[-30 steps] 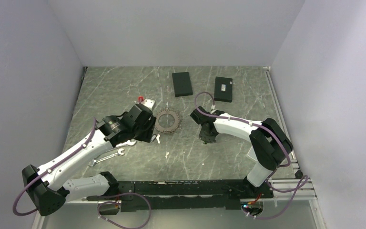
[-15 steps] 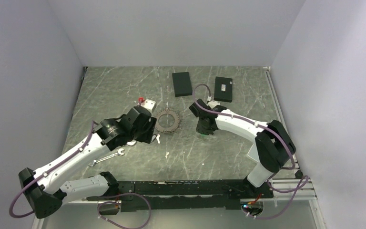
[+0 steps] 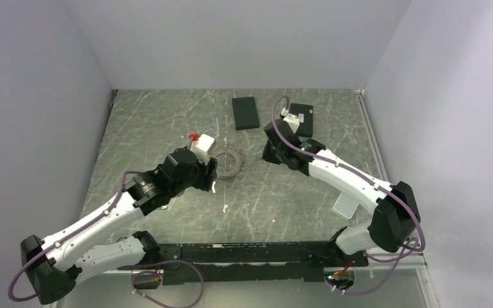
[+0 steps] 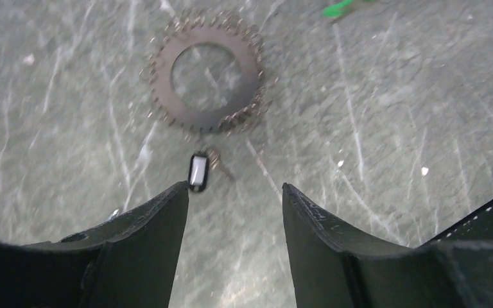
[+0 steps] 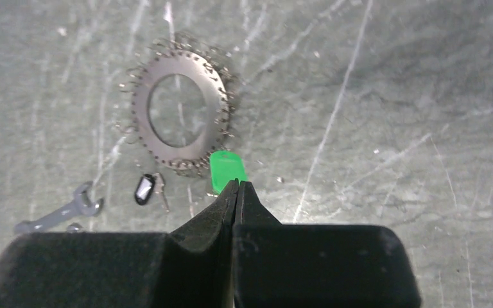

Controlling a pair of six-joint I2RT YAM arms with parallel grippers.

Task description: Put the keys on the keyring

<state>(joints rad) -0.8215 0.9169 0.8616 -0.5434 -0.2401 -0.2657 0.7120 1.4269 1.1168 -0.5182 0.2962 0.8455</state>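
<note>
Top external view: the keyring (image 3: 229, 162) lies flat near the middle of the surface (image 3: 160, 122), between the two arms, with two flat black boxes (image 3: 245, 112) well beyond it toward the far edge. The left gripper (image 3: 208, 174) hovers just on the near-left side of the ring. In the left wrist view its fingers are spread with nothing between them, and a small key with a black tag (image 4: 198, 171) lies just off one fingertip, between the gripper and the ring. The right gripper (image 5: 237, 184) is pressed together, pinching the lower edge of a green-tagged key (image 5: 226, 171) beside the ring's rim. A small wrench (image 5: 61, 215) lies nearer the left edge.
</note>
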